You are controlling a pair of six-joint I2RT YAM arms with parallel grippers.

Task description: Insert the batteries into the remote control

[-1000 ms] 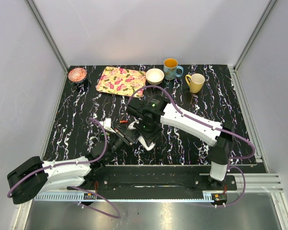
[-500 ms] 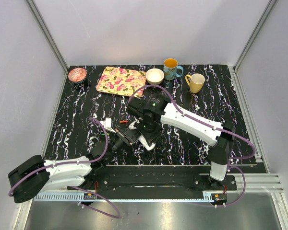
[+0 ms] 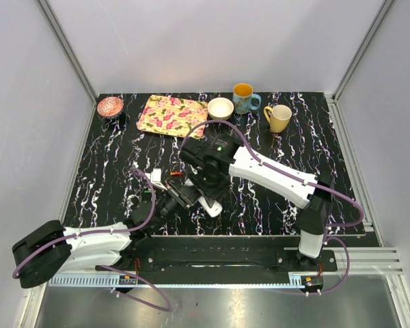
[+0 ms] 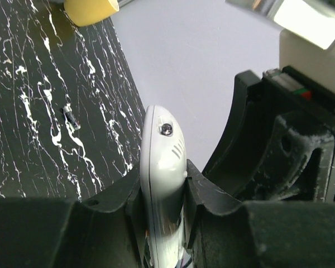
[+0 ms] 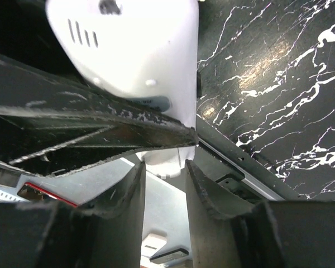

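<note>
My left gripper is shut on the remote control, a slim white bar held edge-on with its rounded end sticking out past the fingers. From above, the remote control hangs low over the table's front middle, the left gripper at its left. My right gripper comes down onto it from above. Its jaws stand apart, fingertips at the edge of the remote control, with a left finger lying across. No batteries show clearly; they are hidden.
A small red bit lies left of the grippers. At the back stand a floral tray, pink bowl, white bowl, blue mug and yellow mug. A small dark piece lies on the table.
Both grippers stay at the remote. The remote's right end has dropped a little toward the front edge, and the right gripper has shifted slightly back.
</note>
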